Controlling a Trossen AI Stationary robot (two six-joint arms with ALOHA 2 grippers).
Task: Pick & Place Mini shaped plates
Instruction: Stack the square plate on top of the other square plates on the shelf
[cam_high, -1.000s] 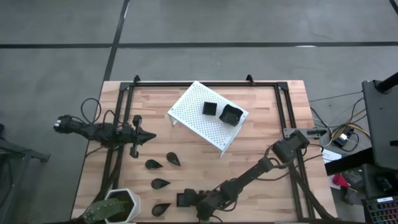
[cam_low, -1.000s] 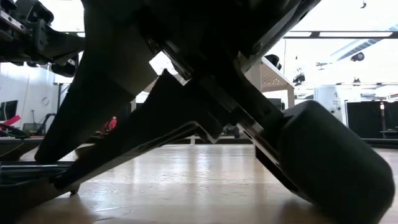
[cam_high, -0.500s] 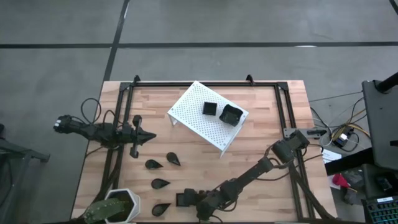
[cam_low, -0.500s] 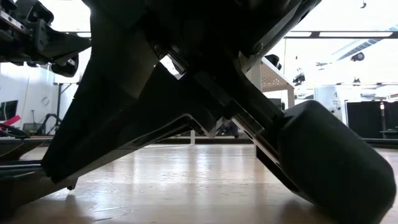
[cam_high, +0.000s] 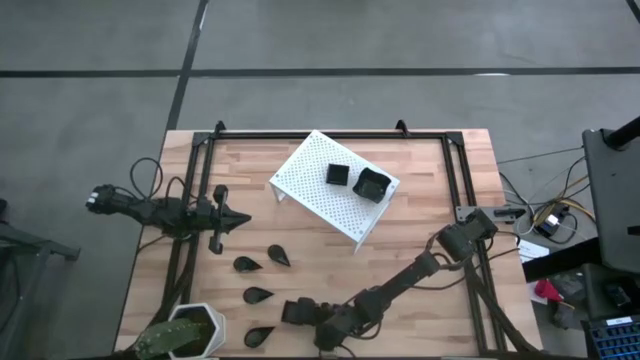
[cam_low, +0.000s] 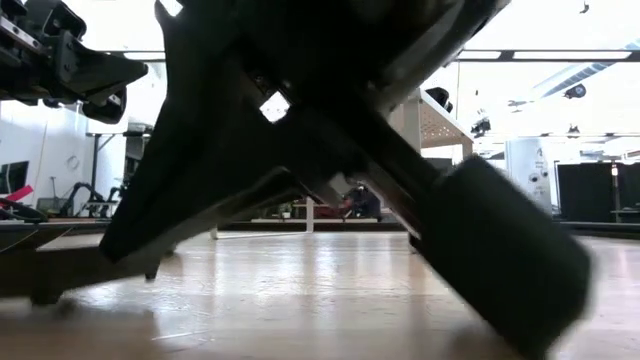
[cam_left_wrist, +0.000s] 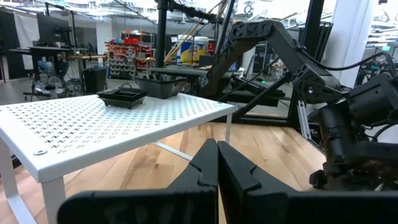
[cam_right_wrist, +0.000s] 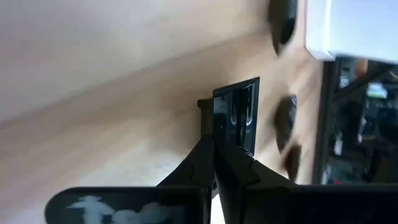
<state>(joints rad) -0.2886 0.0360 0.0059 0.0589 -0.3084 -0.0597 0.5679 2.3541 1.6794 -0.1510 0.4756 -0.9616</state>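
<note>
The right gripper (cam_high: 298, 313) is clenched on the rim of a small glossy black square plate (cam_right_wrist: 237, 117) at the near table edge, apparently for lifting toward the white perforated metal rack (cam_high: 320, 195), where two black dishes (cam_high: 358, 180) sit. The left gripper (cam_high: 232, 222) is parked shut, empty.

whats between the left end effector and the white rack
In the high view only bare wood separates the left end effector, shut and empty, from the white rack. The leaf-shaped plates lie nearer the table's front edge.
</note>
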